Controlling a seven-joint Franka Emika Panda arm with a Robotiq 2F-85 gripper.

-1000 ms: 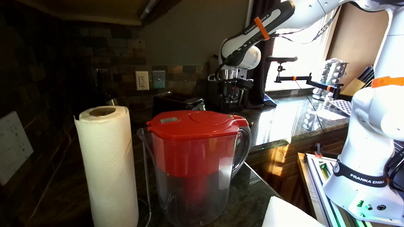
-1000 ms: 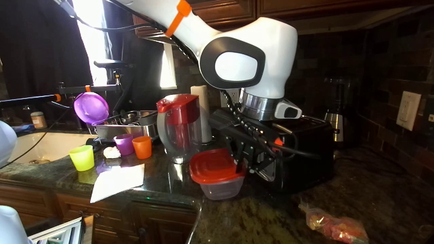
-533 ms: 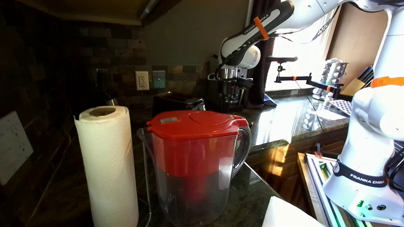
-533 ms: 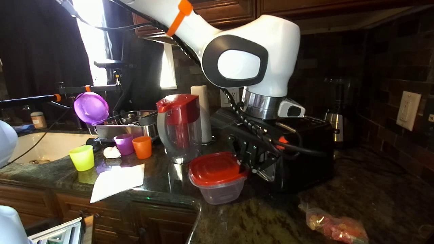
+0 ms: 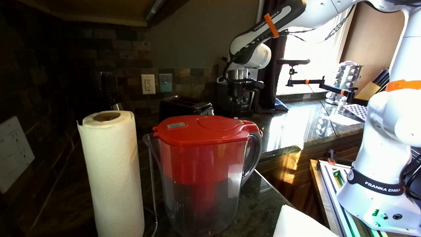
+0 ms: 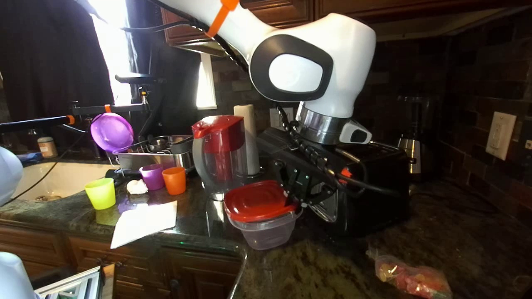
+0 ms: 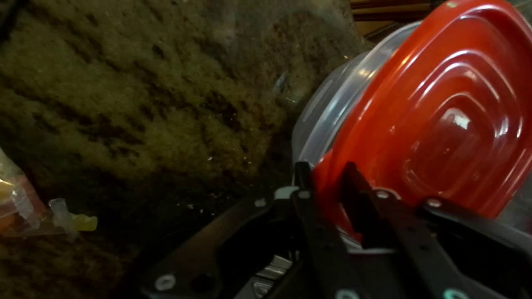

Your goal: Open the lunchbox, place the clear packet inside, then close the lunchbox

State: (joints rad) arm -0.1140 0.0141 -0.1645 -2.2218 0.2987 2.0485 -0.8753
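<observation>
Wrist view, tool [image 7: 327, 170] pinching edge of red lid [image 7: 453, 124], lid askew over lunchbox [image 7: 318, 109], rim exposed, lunchbox near table [image 7: 187, 104] edge, wide table stretch between it and packet [image 7: 20, 203], in an exterior view toaster [image 6: 374, 214] close beside tool.

1 paper-towel roll [image 5: 113, 174], upright | 1 red-lidded pitcher [image 5: 202, 161], just beside | 1 toaster [image 5: 189, 104], behind | 1 robot arm [image 5: 322, 13], bent
</observation>
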